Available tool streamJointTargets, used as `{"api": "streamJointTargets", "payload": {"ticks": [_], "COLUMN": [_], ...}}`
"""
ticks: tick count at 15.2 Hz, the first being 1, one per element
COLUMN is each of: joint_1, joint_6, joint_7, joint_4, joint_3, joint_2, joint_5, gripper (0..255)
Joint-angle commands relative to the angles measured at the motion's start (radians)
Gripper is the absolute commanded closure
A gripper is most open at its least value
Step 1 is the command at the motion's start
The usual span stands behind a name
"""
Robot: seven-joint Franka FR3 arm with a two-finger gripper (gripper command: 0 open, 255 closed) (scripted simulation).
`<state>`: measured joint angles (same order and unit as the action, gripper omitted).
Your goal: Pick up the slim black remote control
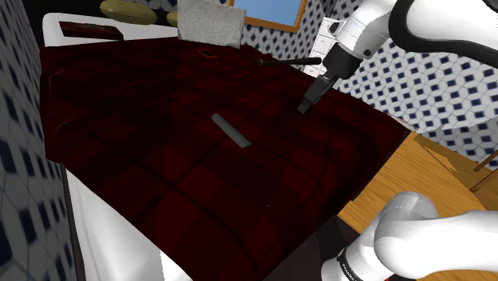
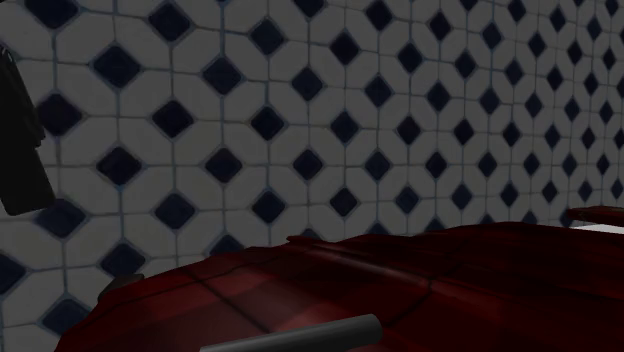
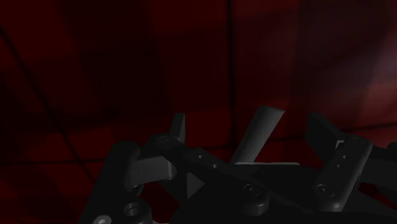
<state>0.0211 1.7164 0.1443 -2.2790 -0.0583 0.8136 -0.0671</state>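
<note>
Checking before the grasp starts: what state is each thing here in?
blanket: spread over the bed.
slim grey remote: lying flat on the blanket, untouched.
gripper: hanging over the blanket, apart from the remote.
grey pillow: standing upright at the blanket's far end.

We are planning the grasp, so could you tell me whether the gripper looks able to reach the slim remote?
Probably yes: the gripper hangs open over the dark red cover, and the slim remote, drawn grey, lies flat on it with nothing between them.
</note>
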Motion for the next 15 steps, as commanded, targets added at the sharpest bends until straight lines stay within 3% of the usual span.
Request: {"api": "streamJointTargets", "payload": {"ticks": [1, 15], "joint_1": [0.000, -0.056], "joint_6": [0.000, 0.115], "joint_7": [0.000, -0.392], "joint_4": [0.000, 0.257], "joint_3": [0.000, -0.170], "joint_2": [0.000, -0.566], "joint_5": [0.000, -0.053], "gripper": [0, 0]}}
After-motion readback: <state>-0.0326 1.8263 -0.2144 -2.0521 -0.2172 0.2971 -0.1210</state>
